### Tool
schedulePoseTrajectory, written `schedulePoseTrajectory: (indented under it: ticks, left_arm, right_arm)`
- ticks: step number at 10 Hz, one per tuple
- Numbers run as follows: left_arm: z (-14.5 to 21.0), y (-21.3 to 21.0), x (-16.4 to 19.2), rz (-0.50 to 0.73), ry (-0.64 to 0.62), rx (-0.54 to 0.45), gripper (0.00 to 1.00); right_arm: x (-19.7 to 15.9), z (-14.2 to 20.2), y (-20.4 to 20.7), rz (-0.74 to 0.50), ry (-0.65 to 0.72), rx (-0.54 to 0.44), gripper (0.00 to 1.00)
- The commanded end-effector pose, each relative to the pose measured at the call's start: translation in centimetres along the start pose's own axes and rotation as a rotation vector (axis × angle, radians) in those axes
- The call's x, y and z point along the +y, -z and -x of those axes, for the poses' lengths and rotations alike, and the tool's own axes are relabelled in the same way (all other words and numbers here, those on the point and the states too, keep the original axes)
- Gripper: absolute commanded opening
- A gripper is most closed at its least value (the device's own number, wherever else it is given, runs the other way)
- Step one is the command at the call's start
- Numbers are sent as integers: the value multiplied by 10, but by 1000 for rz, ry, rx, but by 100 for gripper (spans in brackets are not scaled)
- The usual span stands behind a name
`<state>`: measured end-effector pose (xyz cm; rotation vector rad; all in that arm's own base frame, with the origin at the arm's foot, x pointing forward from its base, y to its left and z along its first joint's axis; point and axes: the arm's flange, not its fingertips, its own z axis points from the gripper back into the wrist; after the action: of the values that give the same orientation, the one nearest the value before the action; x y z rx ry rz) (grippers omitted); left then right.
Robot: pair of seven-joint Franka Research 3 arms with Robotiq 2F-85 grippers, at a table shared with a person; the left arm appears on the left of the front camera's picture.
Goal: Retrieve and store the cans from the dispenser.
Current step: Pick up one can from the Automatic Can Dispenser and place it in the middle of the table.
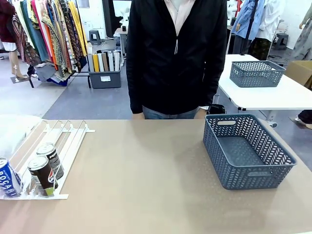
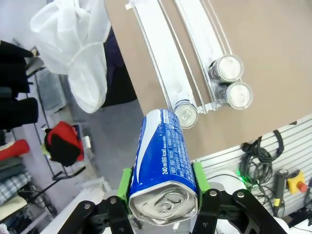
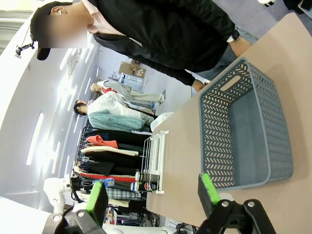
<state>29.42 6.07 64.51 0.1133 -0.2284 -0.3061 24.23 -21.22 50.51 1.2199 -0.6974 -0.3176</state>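
Clamped in left claw (image 2: 163, 183): blue-and-white can (image 2: 163, 146). Green pads (image 2: 199, 176) squeezing both sides of the body near the silver top. Top facing the wrist camera, base pointing away toward the rack. Held off the dispenser (image 2: 165, 68), over its stop end near the edge of the surface (image 2: 263, 44).

In the rack below:
- Blue can (image 1: 7, 179) upright against the clear stop in the left lane, partly hidden behind the held one in the left wrist view.
- Two dark cans (image 1: 43, 174) upright, one behind the other, in a lane just beside it, front one at the stop.
- Upper rails bare.
- White plastic bag (image 2: 78, 53) just beside the rack's outer side.

Right claw (image 3: 152, 192): spread wide, hanging above the near side of the surface.
- Grey basket (image 3: 229, 141) ahead of it.
- Basket sitting on the right half of the surface, well apart from the dispenser at the left near corner.
- Person (image 1: 175, 53) in dark jacket standing at the far edge, between rack and basket.
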Motion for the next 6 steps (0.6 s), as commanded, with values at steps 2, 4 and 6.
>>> schedulePoseTrajectory:
  ticks: [2,4,6]
  left_arm:
    - [-65,3,-50,122,102,-110,0]
    - [-141,7,-135,178,353,-87,0]
    - [-207,33,-266,165,557,37,0]
  right_arm:
    - [3,-4,1,-26,-20,-19,100]
    - [3,-4,1,-26,-20,-19,100]
    - [3,-4,1,-26,-20,-19,100]
